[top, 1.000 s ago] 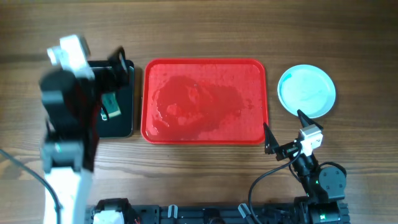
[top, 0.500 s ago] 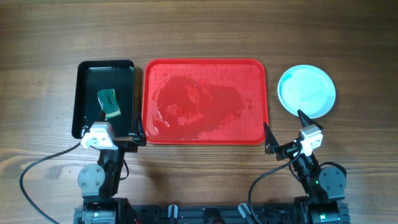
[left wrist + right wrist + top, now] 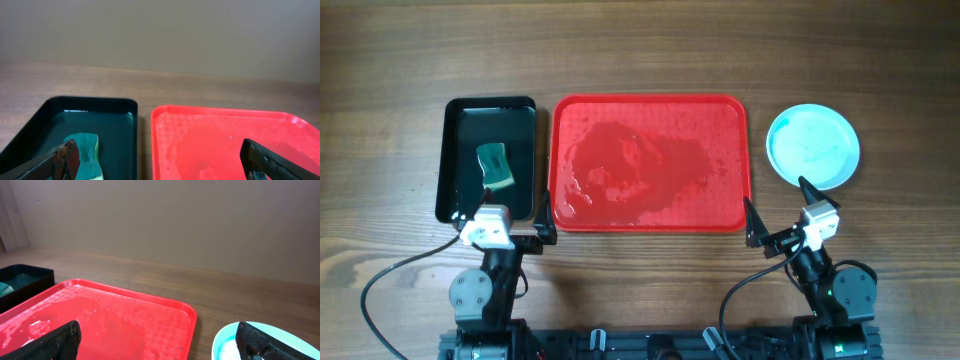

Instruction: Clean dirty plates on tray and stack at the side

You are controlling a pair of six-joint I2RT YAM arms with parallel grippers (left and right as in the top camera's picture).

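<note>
No lettering, label, brand mark, number or sign is legible anywhere, whether on the tray [image 3: 720,125], the plates [image 3: 813,146], the black tray [image 3: 510,130], the sponge [image 3: 494,165] or the table [image 3: 650,50].

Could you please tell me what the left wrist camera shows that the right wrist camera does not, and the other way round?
Only the left wrist view shows most of the green sponge, lying in the black tray. Only the right wrist view shows the pale turquoise plate, which sits on the wooden table beside the red tray. Both views show the wet red tray, at least a corner of the black tray, and the wooden table.
</note>
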